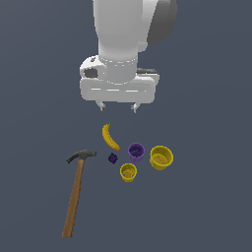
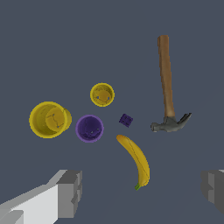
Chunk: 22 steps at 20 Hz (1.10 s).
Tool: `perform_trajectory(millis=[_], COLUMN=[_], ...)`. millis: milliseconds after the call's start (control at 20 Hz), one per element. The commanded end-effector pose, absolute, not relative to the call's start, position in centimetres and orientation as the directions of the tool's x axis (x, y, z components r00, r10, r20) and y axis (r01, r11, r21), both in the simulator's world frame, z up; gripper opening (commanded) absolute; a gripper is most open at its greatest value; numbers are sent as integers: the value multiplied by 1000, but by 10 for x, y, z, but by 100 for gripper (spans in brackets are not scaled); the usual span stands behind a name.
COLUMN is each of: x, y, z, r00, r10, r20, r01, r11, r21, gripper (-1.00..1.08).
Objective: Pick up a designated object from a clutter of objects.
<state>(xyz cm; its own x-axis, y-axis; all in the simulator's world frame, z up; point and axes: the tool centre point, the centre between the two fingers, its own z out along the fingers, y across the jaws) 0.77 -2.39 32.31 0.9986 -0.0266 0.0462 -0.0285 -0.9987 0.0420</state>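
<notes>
While hammer (image 1: 76, 192) is lying untouched at 7 o'clock of clutter, head nearing banana (image 1: 110, 137), cups (image 1: 136, 152) sitting at 3 o'clock, gripper (image 1: 117, 107) is hovering high, jaws wide, holding nothing. Approach, grasp, lift all pending.

The floor (image 1: 206, 211) is a flat, matte, dark slate-blue plane; it runs to every edge of the exterior view, from 12 o'clock round through 6; the wrist view shows the same even tone.
</notes>
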Motion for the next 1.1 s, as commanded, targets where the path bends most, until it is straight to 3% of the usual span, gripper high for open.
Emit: perform_trajectory(millis=[0, 1050], x=[8, 13], y=[-24, -38], z=[323, 310], r00=[999, 999], r10=[-27, 1], r20=[46, 35], r01=[-29, -1], r11=[-999, -998], r21=[42, 56], gripper=[100, 100])
